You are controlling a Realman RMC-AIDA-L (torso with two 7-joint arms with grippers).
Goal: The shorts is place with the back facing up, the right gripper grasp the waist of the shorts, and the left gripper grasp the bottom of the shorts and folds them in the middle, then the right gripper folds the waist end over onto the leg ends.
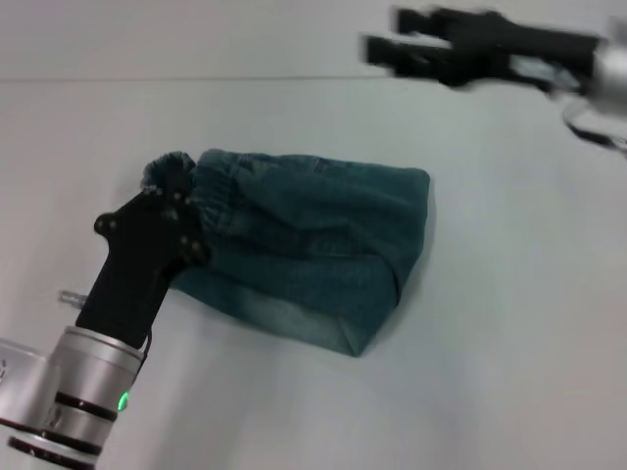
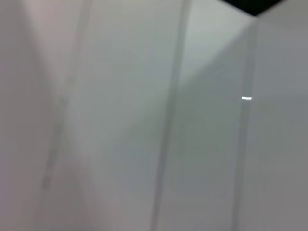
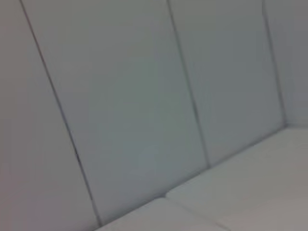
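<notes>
In the head view, the left gripper [image 1: 174, 201] is sitting at the left of the frame, a little above the middle, at the end of a black link that is rising out of a silver cylinder in the lower left corner. Its black tip is lying against the gathered waistband [image 1: 211, 186] of the shorts [image 1: 313, 245], at the upper left corner of the cloth. Whether its fingers are pinching the fabric or just resting on it cannot be told, since the black body is covering them.

The right gripper [image 1: 384, 44] is hanging in the upper right of the frame, well apart from the shorts and above the table [image 1: 509, 323]. Its two black fingers are pointing toward the left of the picture with a clear gap showing between them, holding nothing. Its arm is running off the right edge.

The shorts are lying in the middle of the frame as a folded bundle of blue-green denim. The ruched waistband is running along the upper left side, and a paler hem edge [image 1: 294, 318] is showing along the lower side, reaching toward a corner at lower centre. The right side of the bundle is forming a rounded fold.

The table is a plain pale surface filling the rest of the view. Both wrist views are showing only pale panelled walls [image 3: 144, 106] with thin seams.
</notes>
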